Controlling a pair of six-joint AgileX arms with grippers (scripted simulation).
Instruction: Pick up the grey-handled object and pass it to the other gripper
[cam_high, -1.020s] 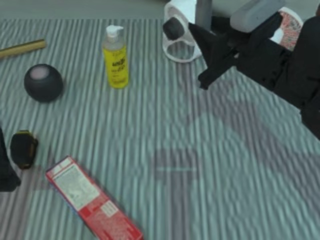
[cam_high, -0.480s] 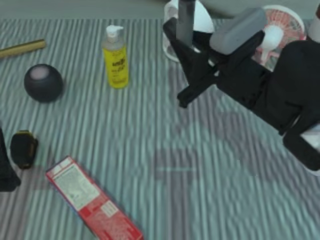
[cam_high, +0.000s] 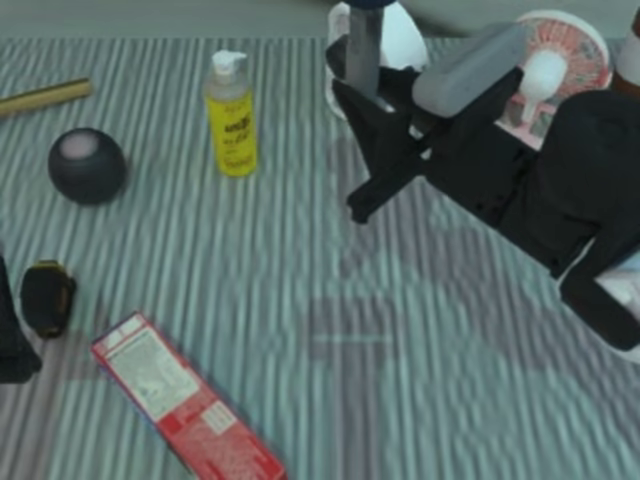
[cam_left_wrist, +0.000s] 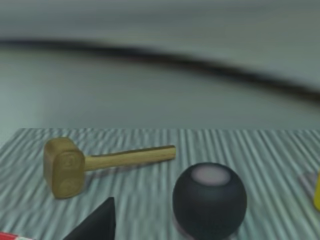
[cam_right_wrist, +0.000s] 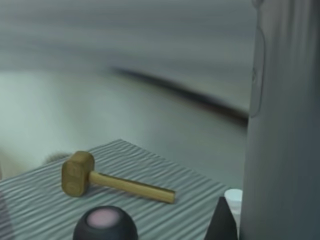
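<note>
The grey-handled object (cam_high: 363, 48) stands upright, lifted off the table at the top view's back centre, its dark head cut by the frame edge. My right gripper (cam_high: 362, 88) is shut on its pale handle. In the right wrist view the handle (cam_right_wrist: 282, 125) fills the side of the picture, with one black fingertip (cam_right_wrist: 220, 222) beside it. The other gripper, on my left arm (cam_high: 10, 345), sits parked at the table's left edge. One of its fingertips (cam_left_wrist: 98, 224) shows in the left wrist view, with nothing next to it.
A yellow pump bottle (cam_high: 231, 115), a dark grey ball (cam_high: 87, 165) and a wooden hammer (cam_left_wrist: 75, 165) lie back left. A red box (cam_high: 185, 405) and a small black item (cam_high: 47, 297) lie front left. A white fan (cam_high: 405, 40) stands behind the right gripper.
My right gripper has carried the grey-handled object leftward, and the arm now reaches farther over the table. The left arm has not moved.
</note>
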